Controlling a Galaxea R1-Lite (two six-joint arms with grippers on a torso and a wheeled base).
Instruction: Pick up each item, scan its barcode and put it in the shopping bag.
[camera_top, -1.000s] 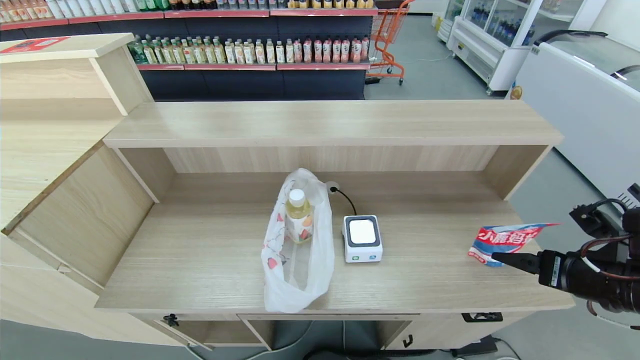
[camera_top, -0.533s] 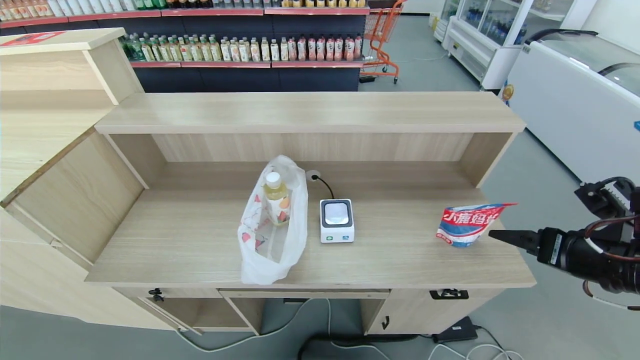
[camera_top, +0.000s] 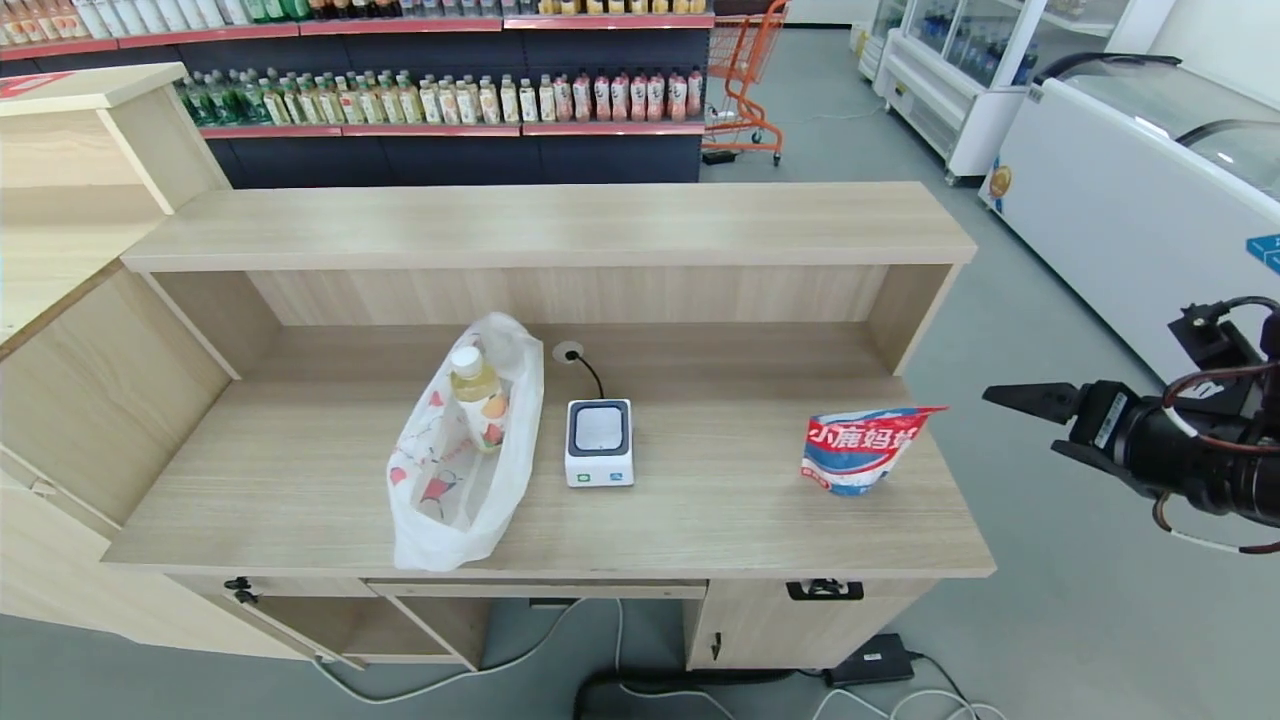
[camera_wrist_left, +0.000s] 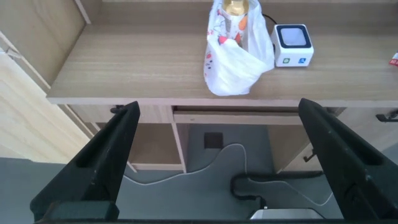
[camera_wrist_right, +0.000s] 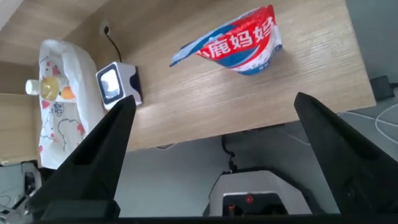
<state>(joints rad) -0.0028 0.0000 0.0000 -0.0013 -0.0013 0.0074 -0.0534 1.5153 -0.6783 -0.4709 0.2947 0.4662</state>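
Checkout counter (camera_top: 700, 515): we logged snack pouch (camera_top: 862, 450) standing near its right end, leftward of right gripper (camera_top: 1020, 420) (splayed, empty).

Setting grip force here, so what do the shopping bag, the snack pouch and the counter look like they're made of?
Shopping bag: thin translucent plastic film, crinkled, bottle showing through. Snack pouch: glossy printed plastic or foil laminate, probably; it creases softly. Counter: matte light wood grain, likely laminate board.
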